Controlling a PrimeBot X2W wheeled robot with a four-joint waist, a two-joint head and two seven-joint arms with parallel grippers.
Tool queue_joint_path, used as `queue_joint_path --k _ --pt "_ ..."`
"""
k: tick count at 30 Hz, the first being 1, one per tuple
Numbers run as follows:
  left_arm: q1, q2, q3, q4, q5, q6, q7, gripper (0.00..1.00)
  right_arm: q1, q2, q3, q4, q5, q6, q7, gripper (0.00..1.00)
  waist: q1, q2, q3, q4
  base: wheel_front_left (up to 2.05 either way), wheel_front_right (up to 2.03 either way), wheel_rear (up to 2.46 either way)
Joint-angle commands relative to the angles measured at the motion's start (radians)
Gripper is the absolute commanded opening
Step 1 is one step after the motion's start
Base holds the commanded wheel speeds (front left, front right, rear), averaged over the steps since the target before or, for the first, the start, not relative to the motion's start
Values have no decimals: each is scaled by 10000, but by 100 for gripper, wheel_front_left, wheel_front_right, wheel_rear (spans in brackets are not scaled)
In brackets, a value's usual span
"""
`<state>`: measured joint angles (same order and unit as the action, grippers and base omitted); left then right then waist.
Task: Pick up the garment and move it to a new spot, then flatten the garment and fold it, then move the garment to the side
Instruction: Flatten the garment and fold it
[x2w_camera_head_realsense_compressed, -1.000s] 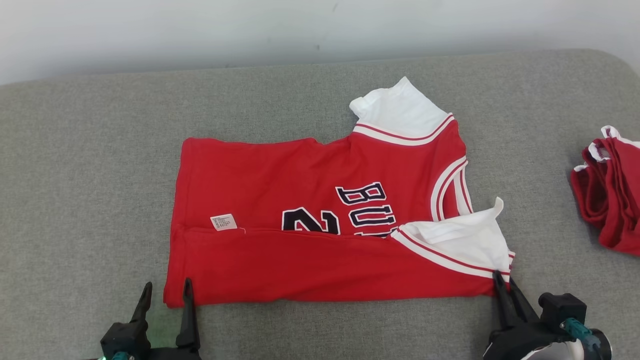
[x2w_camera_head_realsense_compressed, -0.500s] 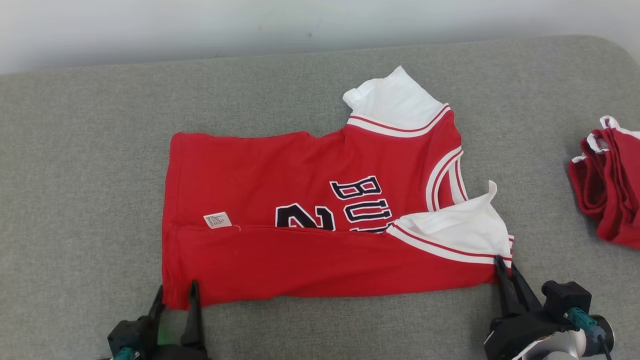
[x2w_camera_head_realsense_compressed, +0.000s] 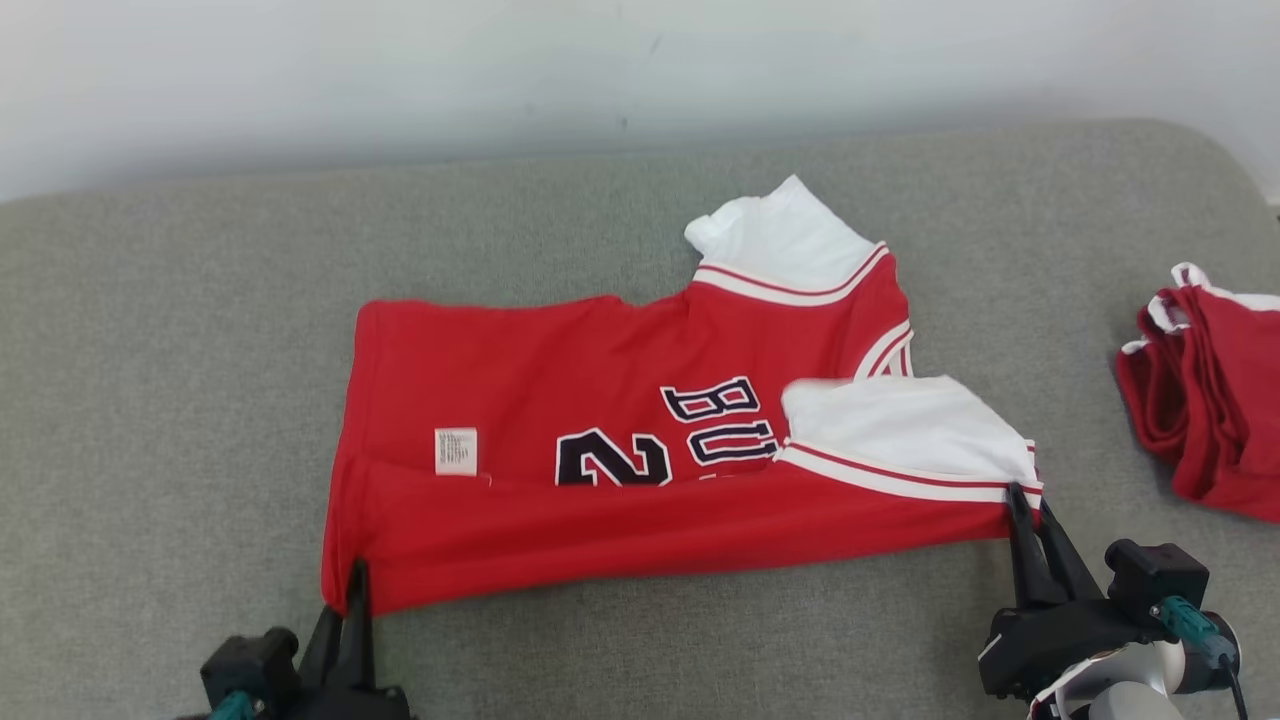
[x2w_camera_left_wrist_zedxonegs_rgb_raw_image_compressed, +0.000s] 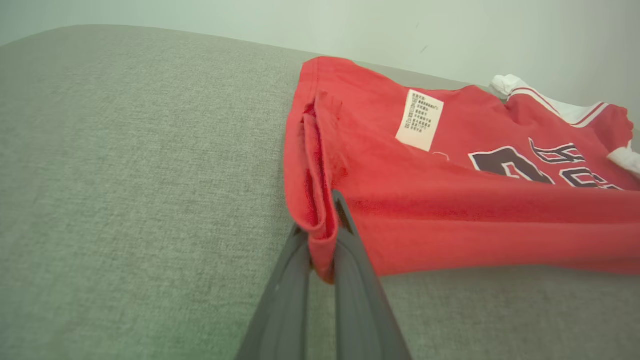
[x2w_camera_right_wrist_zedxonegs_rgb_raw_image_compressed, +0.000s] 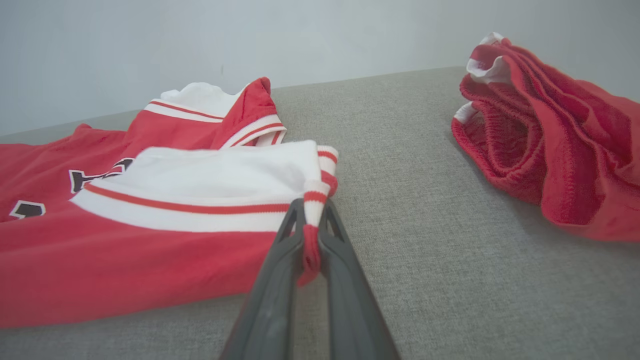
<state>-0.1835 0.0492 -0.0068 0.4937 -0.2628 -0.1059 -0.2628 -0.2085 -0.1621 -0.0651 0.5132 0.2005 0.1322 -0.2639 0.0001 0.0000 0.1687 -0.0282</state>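
A red fabric basketball jersey (x2w_camera_head_realsense_compressed: 560, 380), its white sleeves (x2w_camera_head_realsense_compressed: 900, 425) edged with red-and-white stripes, black lettering (x2w_camera_head_realsense_compressed: 715, 400) outlined in white, white label (x2w_camera_head_realsense_compressed: 455, 450) with dark print, mottled grey woven cushion (x2w_camera_head_realsense_compressed: 180, 350) beneath the jersey, crumpled red garment (x2w_camera_head_realsense_compressed: 1210, 400) with white trim right of it

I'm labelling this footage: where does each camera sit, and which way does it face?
Head view: on the head, facing forward and down at the red jersey on the grey cushion; left gripper and right gripper at bottom.
Left wrist view: on that wrist, facing along its fingers, shut on the jersey's hem, toward the care label.
Right wrist view: on that wrist, facing along its fingers, shut on the white sleeve.
Shared: head and left wrist both show the label.
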Motion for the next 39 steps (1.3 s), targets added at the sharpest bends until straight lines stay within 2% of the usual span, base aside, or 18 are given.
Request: queue_joint_path --k 1,5,9,21,22,23,24,25,26,32,39 --pt "280 30 120 -31 156 -18 -26 0 -69 -35 -57 -15 52 -32 4 0 -1 0 -508 -23 0 0 0" --pt "839 39 437 166 401 -83 -26 0 312 -66 34 171 8 -32 4 0 -1 0 -1397 -143 0 0 0" --pt "1300 45 483 322 375 -119 -27 0 817 -13 115 464 161 -32 4 0 -1 0 -1823 -203 0 0 0" --pt "2980 53 288 711 -113 66 -27 0 2791 52 180 721 173 -39 3 0 -1 0 -2252 -206 0 0 0" --pt "2983 52 258 707 -109 71 -27 12 2778 50 186 724 174 -39 3 0 -1 0 -2208 -193 0 0 0" --pt "2952 52 222 699 -95 108 -26 33 2731 43 216 728 151 -37 3 0 -1 0 -2172 -178 0 0 0" --pt "2900 50 193 684 -96 135 -27 83 2658 35 217 714 123 -37 3 4 -1 0 -2128 -158 0 0 0" --pt "2834 52 177 671 -105 168 -27 100 2577 35 192 706 96 -37 3 33 -1 0 -2085 -137 0 0 0" --pt "2752 52 169 628 -74 215 -26 100 2487 45 109 638 79 -37 3 100 -1 0 -2047 -115 0 0 0" --pt "2317 24 220 -45 153 449 -26 100 2036 101 -441 -25 -197 -31 5 100 -1 0 -1709 45 0 0 0" --pt "978 19 284 -99 689 422 -26 100 770 1 -186 -531 -471 -31 5 100 -1 0 -942 213 0 0 0"
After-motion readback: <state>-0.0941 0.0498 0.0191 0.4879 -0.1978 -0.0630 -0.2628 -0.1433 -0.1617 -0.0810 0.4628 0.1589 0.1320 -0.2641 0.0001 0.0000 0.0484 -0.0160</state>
